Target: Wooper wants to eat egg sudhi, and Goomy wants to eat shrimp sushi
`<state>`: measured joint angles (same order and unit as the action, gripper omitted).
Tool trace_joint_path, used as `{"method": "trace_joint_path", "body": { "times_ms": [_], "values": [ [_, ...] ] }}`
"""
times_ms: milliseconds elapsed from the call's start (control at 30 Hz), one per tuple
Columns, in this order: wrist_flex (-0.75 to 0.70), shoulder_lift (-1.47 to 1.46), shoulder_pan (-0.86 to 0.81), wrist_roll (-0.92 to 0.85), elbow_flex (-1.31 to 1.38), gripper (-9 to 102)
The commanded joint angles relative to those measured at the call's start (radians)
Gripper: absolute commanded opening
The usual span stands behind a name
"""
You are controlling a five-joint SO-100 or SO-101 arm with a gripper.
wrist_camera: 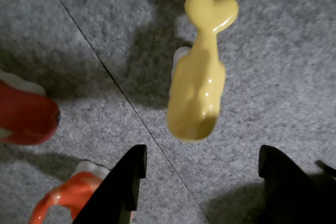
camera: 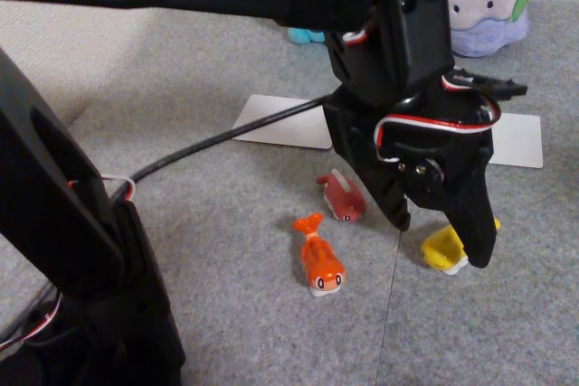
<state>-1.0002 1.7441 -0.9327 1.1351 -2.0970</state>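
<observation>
On the grey carpet, the egg sudhi (wrist_camera: pixel 197 85) lay tail toward 12 o'clock in the wrist view, just beyond the gripper (wrist_camera: pixel 202 169), whose jaws stood apart; the shrimp sushi (camera: pixel 319 259) lay at 7 o'clock.

Grey carpet tiles (camera: pixel 226 223) under white sheets (camera: pixel 285 122)

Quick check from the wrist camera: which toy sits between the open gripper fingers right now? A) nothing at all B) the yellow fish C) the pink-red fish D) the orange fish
B: in the wrist view the yellow fish lies on the carpet just ahead of the open gripper, centred between its fingers, ungrasped.
</observation>
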Motion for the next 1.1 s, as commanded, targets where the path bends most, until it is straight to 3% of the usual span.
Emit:
{"method": "trace_joint_path", "body": {
  "times_ms": [0,1067],
  "values": [
    [0.017,-0.005,0.008,0.006,0.057,25],
    [0.206,-0.189,0.017,0.008,0.06,24]
  ]
}}
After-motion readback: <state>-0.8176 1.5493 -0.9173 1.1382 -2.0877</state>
